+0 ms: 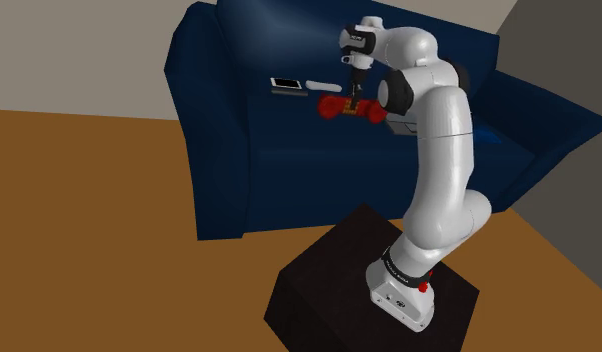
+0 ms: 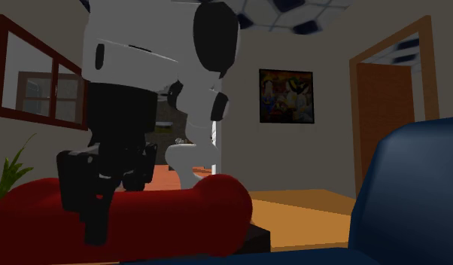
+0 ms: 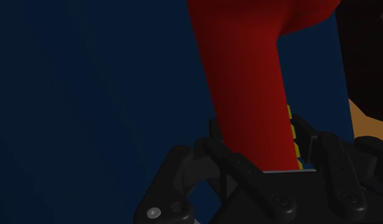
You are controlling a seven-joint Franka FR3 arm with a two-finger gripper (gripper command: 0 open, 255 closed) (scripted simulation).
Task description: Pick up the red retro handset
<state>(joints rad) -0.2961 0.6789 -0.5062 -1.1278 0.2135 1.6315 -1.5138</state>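
shoulder view: my gripper [image 1: 355, 98] is down on the middle of the red retro handset [image 1: 332, 107], low over the blue sofa [image 1: 239, 170] seat, can't tell if it's off the cushion yet | second exterior view: black hand planted on the red handle | wrist view: jaws pinching that handle | step: grip's on, I reckon | next: lift straight up, slowly, since those fat ends could tip it

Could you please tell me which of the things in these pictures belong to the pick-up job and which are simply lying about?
Belong to the job: red dumbbell-shaped retro handset; all-black two-finger gripper clasping its middle.

Just lying about: flat white-framed dark slab and slim white bar beside it, both on the navy blue sofa seat.
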